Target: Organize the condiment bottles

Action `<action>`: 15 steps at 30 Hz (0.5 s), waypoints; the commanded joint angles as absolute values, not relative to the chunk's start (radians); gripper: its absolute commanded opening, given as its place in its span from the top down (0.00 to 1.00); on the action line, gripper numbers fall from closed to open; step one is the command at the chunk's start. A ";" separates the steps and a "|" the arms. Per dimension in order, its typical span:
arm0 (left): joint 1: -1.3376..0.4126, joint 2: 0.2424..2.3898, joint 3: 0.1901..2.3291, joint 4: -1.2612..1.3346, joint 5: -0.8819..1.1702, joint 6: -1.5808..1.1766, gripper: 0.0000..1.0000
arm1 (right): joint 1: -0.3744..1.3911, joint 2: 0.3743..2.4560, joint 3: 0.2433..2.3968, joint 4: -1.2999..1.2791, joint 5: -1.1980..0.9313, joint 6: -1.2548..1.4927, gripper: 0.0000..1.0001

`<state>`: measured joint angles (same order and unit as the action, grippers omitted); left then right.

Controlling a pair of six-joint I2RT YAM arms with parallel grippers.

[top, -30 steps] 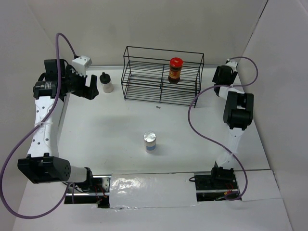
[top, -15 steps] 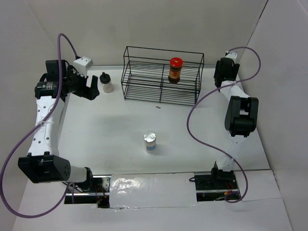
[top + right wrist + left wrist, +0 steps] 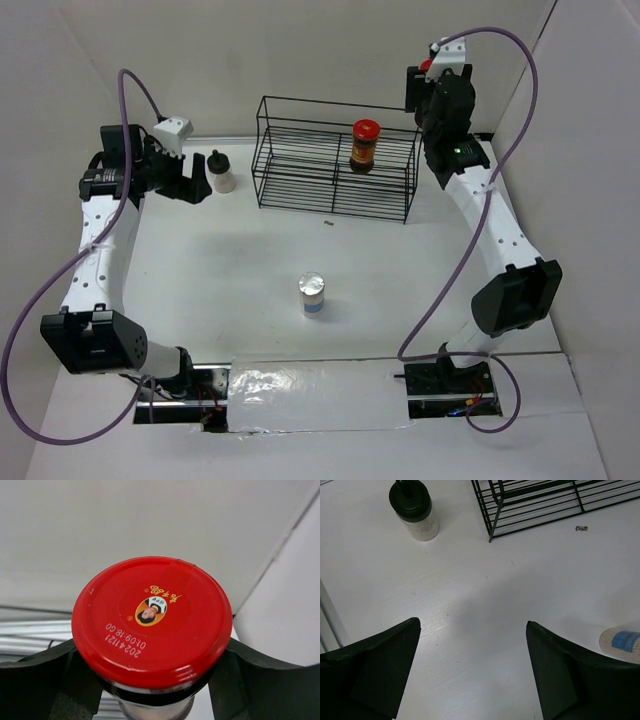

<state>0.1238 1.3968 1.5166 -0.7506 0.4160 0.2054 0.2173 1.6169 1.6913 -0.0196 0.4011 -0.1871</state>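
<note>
Open tabletop (image 3: 230,260) is seen around the blue-labelled bottle (image 3: 312,295); the far edge is blocked by the wire rack (image 3: 300,165) and black-capped bottle (image 3: 220,172).

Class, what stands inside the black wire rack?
One red-lidded dark jar, in the rack's right half; its base is partly screened by wires. No other bottle shows inside.

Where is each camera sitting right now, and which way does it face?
Top external: above and behind the bases, looking down on the table; both arms show, wire rack far.
Left wrist: on the left arm, facing down; left tool open, black-capped bottle beyond.
Right wrist: on the raised right arm, facing a wall; right tool shut on a red-lidded jar.
Shared: top and left wrist both show the blue-labelled bottle.
</note>
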 commanded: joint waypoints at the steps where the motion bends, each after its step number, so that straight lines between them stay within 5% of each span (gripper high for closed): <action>1: 0.130 1.396 1.508 -0.698 0.454 0.172 0.01 | 0.233 1.560 1.727 -0.043 0.335 -0.210 0.93; 15: 0.129 1.384 1.480 -0.687 0.457 0.189 0.01 | 0.233 1.539 1.421 0.123 0.063 -0.117 0.96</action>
